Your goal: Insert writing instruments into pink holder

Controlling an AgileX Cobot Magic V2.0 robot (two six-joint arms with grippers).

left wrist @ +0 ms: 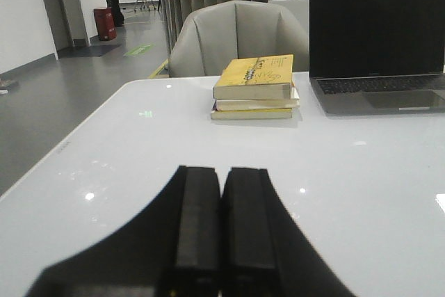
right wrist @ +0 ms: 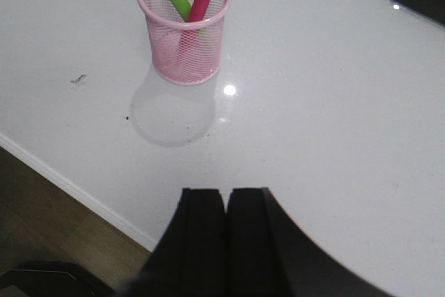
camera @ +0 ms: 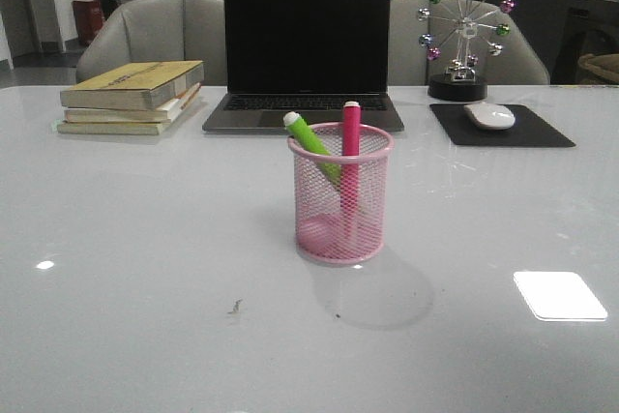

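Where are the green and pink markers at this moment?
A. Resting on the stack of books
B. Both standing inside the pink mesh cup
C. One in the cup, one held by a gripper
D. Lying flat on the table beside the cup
B: the green marker and the pink marker both lean inside the pink mesh cup, caps above its rim, and neither gripper holds anything.

- left end effector (left wrist: 221, 231): two matte black fingers (left wrist: 198, 227) — flat, rectangular, blocky; the black body widens out behind them
- small yellowish mark at the base of the left-hand finger, detail too dark to read
- right end effector (right wrist: 226, 238): same build — matte black slab fingers (right wrist: 247, 234), plain faces
- no cables, screws or lettering visible in either wrist view
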